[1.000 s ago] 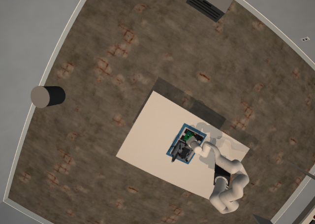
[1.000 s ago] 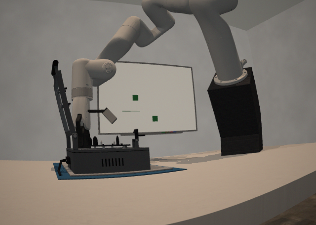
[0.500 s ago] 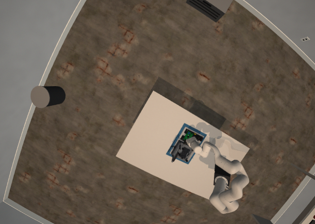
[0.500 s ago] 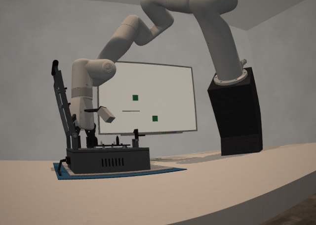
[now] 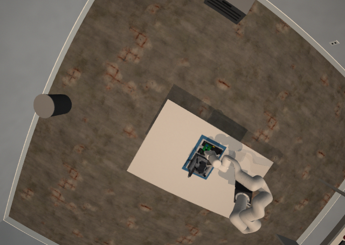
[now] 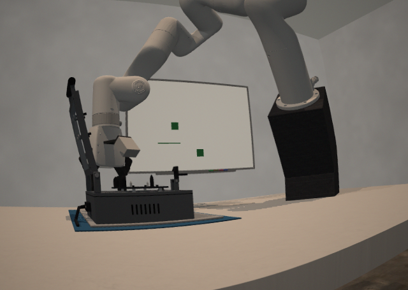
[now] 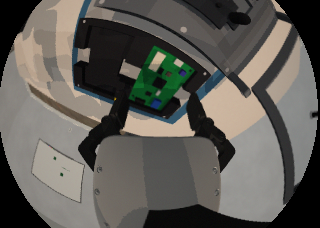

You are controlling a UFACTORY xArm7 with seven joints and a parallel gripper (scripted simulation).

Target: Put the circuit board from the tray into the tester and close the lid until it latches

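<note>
Open gripper above the tray, board in its pocket

The gripper stood wide open with nothing grasped. The circuit board lay face up in the tray, below and ahead of the gripper, slanted relative to its fingers. Two white parts sat at the board's end away from the gripper. Finger contact with the tray: could not tell. The tray's other pocket lay ahead-left. Beyond the tray was the tester, its lid raised, leaning slightly back. The latch hook stood upright opposite the hinge. A blue mat lay beneath both on the worktop. Farthest off, a whiteboard hung on the wall.
</note>
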